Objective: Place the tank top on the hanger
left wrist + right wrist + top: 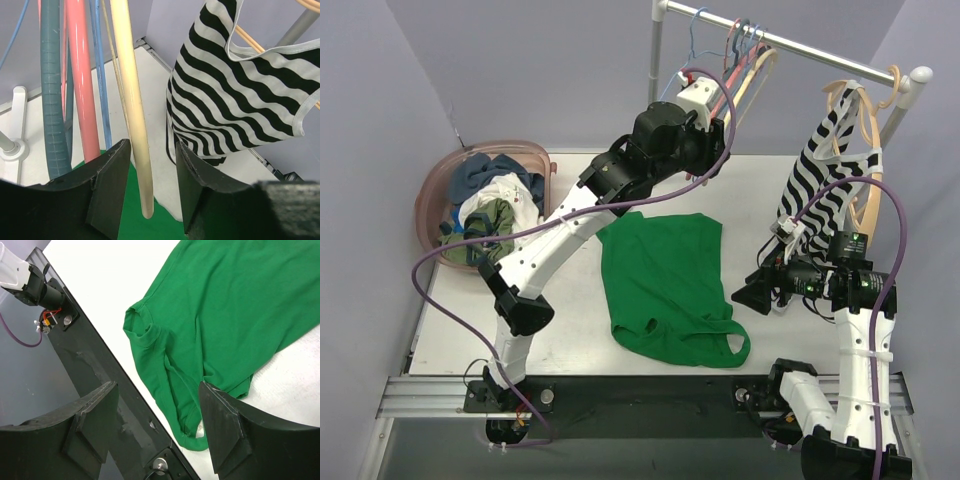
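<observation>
The left hand is spread astride the smooth cream hanger, hook cut off above; the right hand, spread and empty, hovers over the rumpled green tank top on the counter.

From here I see a white table with a pink basket at its far left corner, heaped with crumpled clothes in blue, white and olive. A metal rail runs above the far right corner. Near its left end hang thin hangers, bunched together: pink, blue and one teal. Toward the right end a zebra-striped top hangs from a tan hanger, its lower end low above the table's right side.
</observation>
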